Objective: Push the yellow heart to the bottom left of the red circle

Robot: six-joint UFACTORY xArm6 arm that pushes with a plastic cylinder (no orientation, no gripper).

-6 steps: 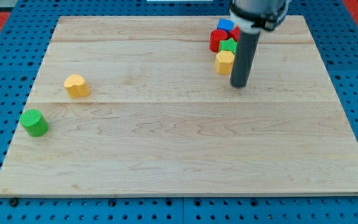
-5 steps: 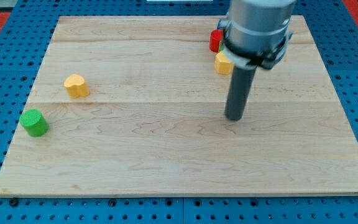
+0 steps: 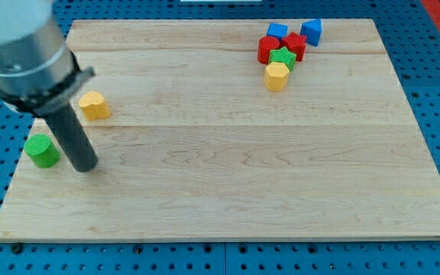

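The yellow heart [image 3: 93,105] lies on the wooden board at the view's left. The red circle [image 3: 266,50] sits in a cluster of blocks at the view's top right. My tip [image 3: 85,166] rests on the board below the yellow heart, a little to its left, and just right of a green cylinder [image 3: 43,150]. The tip touches neither block. The rod's wide grey upper part fills the view's top left corner.
The cluster by the red circle holds a green star [image 3: 283,57], a yellow hexagon [image 3: 276,76], a second red block [image 3: 294,46] and two blue blocks [image 3: 278,31] [image 3: 311,31]. The board [image 3: 228,168] lies on a blue pegboard.
My tip has swept from the board's right-centre, below the cluster, far across to the view's left, ending beside the green cylinder. No block has moved.
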